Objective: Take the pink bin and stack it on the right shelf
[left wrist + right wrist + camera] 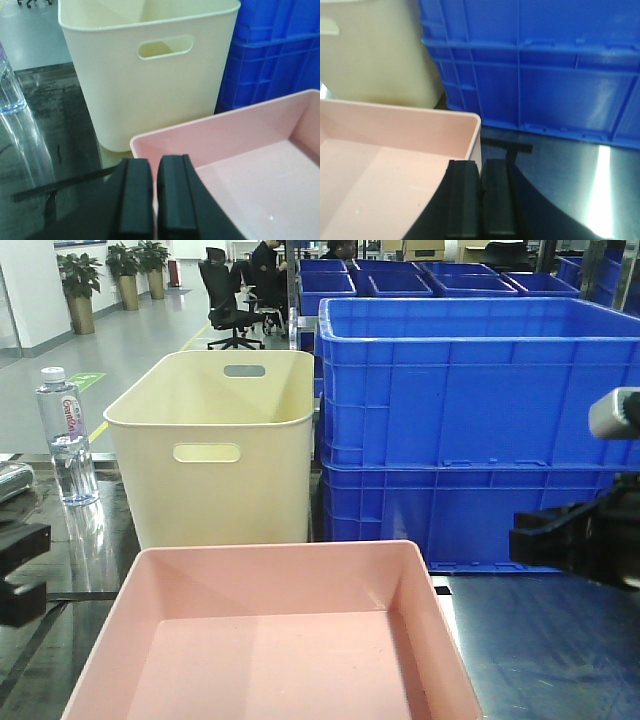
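The pink bin (270, 640) fills the near middle of the front view, open side up and empty. In the left wrist view my left gripper (154, 162) is nearly shut and empty, held clear of the pink bin (240, 150). In the right wrist view my right gripper (481, 162) is nearly shut and empty, held clear of the pink bin (395, 165) in the same way. The right shelf (540, 650) is the dark glossy surface under and beside the bin. I cannot tell whether the bin's base rests on it.
A taller cream bin (215, 450) with handle slots stands just beyond the pink bin. Two stacked blue crates (470, 430) wall off the far right. A water bottle (68, 435) stands at the far left. Black arm parts (570, 540) show at the side edges.
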Controlling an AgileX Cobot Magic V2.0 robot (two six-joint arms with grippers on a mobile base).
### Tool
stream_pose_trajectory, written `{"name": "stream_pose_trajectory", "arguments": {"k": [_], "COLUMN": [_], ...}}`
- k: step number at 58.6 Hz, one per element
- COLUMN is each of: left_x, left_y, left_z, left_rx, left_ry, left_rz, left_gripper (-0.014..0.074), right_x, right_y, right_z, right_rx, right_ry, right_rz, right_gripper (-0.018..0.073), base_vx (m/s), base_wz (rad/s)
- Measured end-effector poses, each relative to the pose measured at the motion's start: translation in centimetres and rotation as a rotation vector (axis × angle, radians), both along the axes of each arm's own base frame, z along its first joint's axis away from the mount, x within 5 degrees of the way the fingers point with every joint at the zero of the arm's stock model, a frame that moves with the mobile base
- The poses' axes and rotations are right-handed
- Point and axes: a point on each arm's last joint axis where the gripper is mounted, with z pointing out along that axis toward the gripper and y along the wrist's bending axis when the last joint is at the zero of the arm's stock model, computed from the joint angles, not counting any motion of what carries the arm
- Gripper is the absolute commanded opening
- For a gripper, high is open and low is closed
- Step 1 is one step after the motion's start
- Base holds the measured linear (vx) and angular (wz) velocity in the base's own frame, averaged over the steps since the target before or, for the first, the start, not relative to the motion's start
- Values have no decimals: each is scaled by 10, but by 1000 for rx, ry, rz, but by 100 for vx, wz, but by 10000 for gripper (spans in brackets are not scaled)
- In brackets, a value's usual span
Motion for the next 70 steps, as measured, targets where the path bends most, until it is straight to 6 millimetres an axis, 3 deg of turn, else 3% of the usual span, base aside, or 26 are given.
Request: {"name": "stream_pose_trajectory", "arguments": {"k": [5, 34, 43, 57, 62, 70], "left_x": [-2, -3, -15, -86, -110, -131], "left_y": [0, 1, 7, 46, 55, 60], "left_z": [-5, -10, -26, -81, -115, -164], "left_rx": [7, 17, 40, -116, -121, -115], "left_ry": [20, 47, 19, -188, -221, -210], "left_rz": [-2, -5, 12, 215, 280, 342], "left_gripper": [-10, -8, -8, -8, -8, -8], "right_x": [-1, -2, -2, -2, -2, -2], "right_y": [0, 0, 0, 0, 0, 0], "right_z": [-7, -9, -10, -10, -10, -10], "right_rx": [-5, -9, -10, -10, -10, -10], "right_ry": [30, 52, 54, 55, 55, 55], "right_rz": [4, 9, 10, 10, 10, 10], "right_gripper": [-2, -13, -13, -13, -13, -13], "base_vx": [0, 0, 0, 0, 0, 0], "base_wz": [0, 0, 0, 0, 0, 0]}}
